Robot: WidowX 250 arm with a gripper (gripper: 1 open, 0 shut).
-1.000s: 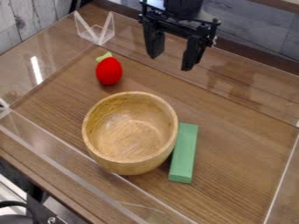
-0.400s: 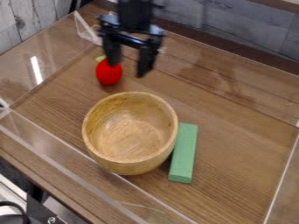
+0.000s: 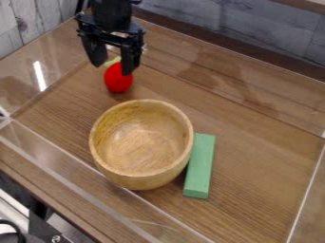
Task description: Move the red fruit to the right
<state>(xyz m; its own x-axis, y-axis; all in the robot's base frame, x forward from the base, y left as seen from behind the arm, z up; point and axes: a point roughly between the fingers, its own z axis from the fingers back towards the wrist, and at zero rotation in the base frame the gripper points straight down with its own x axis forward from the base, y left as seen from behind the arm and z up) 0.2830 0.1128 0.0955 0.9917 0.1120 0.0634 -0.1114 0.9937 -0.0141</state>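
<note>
— First, the tool?

— One black gripper (image 3: 116, 57), jaws parted, nothing between them; placed just over item two, towards the counter's (image 3: 260, 119) far left corner as the camera sees it.

— Item two?

— One red fruit (image 3: 120, 79), small, rounded, with a pale green top (image 3: 112, 62). Location: on the counter, nearer its left edge than its right, just beyond the rim of the wooden bowl (image 3: 97, 142). Task object; its move to the right is not done.

— Handling, as judged?

— Probably light, likely a toy; stiffness uncertain, since no dent or give shows. Skin smooth to the eye, possibly slippery; a rounded body could roll or squirt out of a high pinch.

— Recommended hold?

— Opposite flanks, at the widest part, below the green top. Leaf unsuitable as a handle: it may bend or slip. Closure gentle, fingers low and level, in case the body is soft. Fragility: seemingly slight.

— Remaining entry?

— One green block (image 3: 200, 167), long, beside the bowl, well apart from the fruit; no part in the grip.
</note>
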